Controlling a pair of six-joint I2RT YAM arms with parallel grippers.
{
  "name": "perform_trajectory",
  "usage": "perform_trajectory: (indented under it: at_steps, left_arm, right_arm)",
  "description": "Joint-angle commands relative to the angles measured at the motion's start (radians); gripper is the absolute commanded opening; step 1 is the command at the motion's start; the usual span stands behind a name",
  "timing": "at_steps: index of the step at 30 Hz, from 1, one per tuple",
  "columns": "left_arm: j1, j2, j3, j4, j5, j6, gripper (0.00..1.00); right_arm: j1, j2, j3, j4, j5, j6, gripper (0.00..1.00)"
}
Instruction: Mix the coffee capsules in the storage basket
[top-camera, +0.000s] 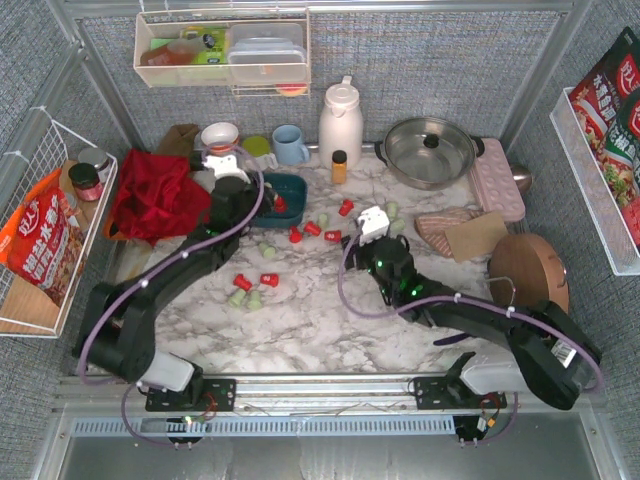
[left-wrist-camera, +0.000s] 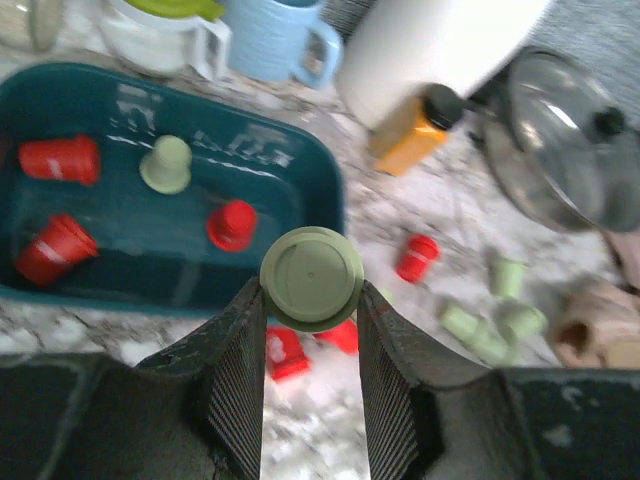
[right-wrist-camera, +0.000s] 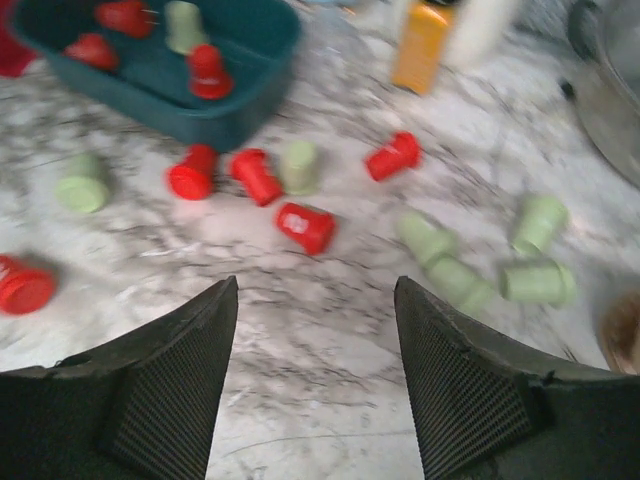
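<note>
The dark teal storage basket sits left of centre at the back and holds three red capsules and one mint green capsule. My left gripper hovers over the basket, shut on a mint green capsule held by its rim. Several red and green capsules lie loose on the marble, such as a red pair and a green pair. My right gripper is open and empty above bare marble, just short of a red capsule. In the top view it is right of the basket.
An orange-brown bottle, a white jug, a blue mug and a lidded steel pot stand along the back. A red cloth lies left of the basket. A pink tray and a round wooden board are at the right.
</note>
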Motion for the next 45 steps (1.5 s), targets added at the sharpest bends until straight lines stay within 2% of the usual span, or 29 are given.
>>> perform_trajectory:
  at_steps: [1,6,10,15,19,27,33,39,45]
  left_arm:
    - [0.072,0.169,0.134,-0.045,-0.051,0.092,0.32]
    - [0.094,0.385,0.310,-0.093,-0.115,0.146,0.34]
    - [0.104,0.486,0.384,-0.143,-0.185,0.121,0.70]
    - [0.105,0.461,0.380,-0.179,-0.186,0.086,0.98]
    - [0.102,0.363,0.313,-0.158,-0.145,0.094,0.99]
    - [0.095,0.187,0.159,-0.139,0.073,0.048,0.99]
    - [0.074,0.090,0.030,-0.082,0.137,-0.036,0.99]
    - [0.043,0.027,-0.036,-0.068,0.147,-0.075,0.99]
    - [0.013,-0.036,-0.108,-0.056,0.117,-0.102,0.99]
  right_arm:
    - [-0.131,0.029,0.076,-0.269,0.014,0.226,0.67]
    - [-0.268,0.088,0.123,-0.326,-0.081,0.303,0.65]
    - [-0.338,0.178,0.205,-0.391,-0.182,0.283,0.65]
    - [-0.421,0.317,0.364,-0.535,-0.329,0.199,0.65]
    - [-0.458,0.419,0.500,-0.654,-0.390,0.133,0.65]
    - [-0.480,0.548,0.638,-0.760,-0.421,0.137,0.65]
    - [-0.480,0.574,0.632,-0.760,-0.387,0.156,0.65]
    - [-0.475,0.598,0.618,-0.769,-0.384,0.158,0.64]
    - [-0.449,0.592,0.595,-0.764,-0.351,0.154,0.57]
